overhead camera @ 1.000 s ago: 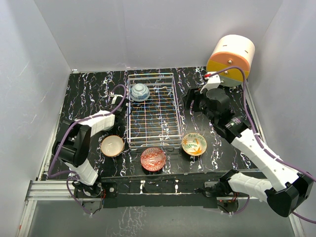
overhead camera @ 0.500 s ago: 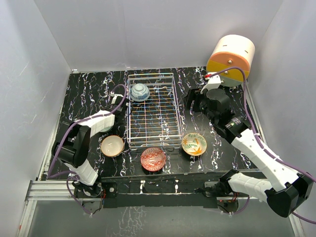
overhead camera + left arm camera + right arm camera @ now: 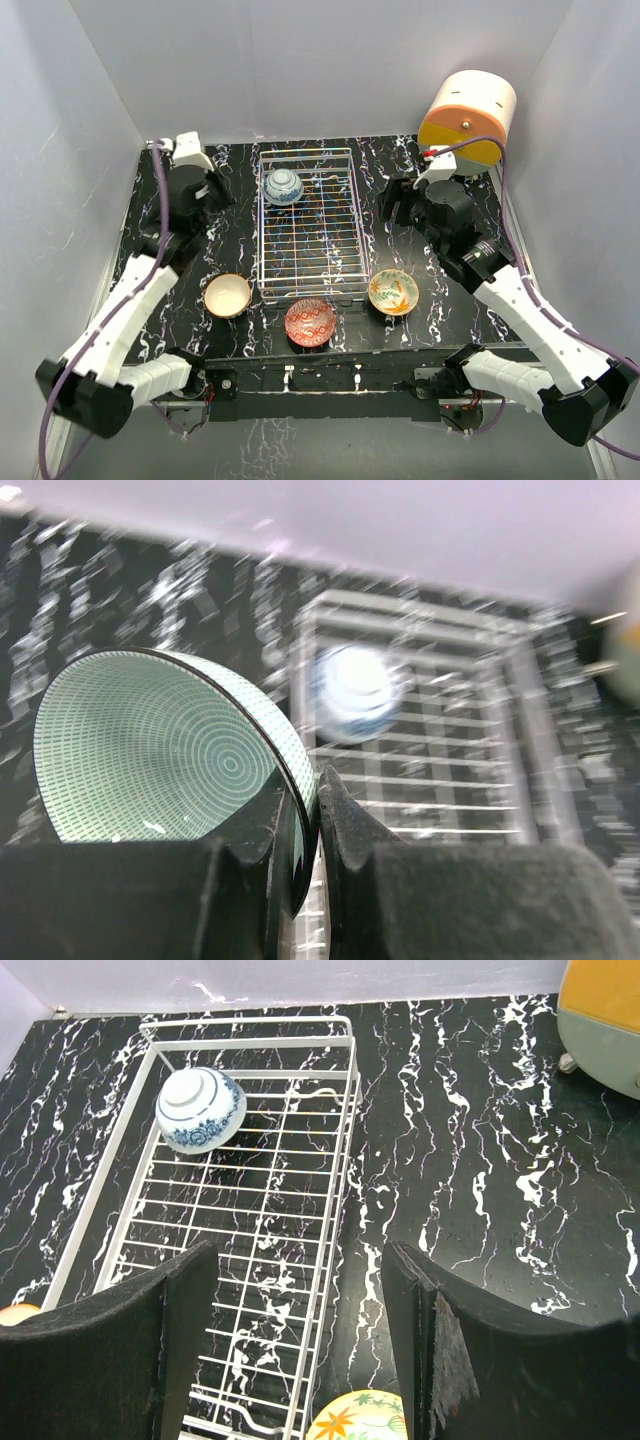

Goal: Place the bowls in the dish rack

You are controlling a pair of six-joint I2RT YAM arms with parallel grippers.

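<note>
Mint bowl [image 3: 160, 745] in closed left end effector [image 3: 306, 802]

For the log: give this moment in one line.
left gripper: shut on mint bowl; right gripper: open; dish rack: blue bowl; table: tan bowl, red bowl, yellow-green bowl
</note>
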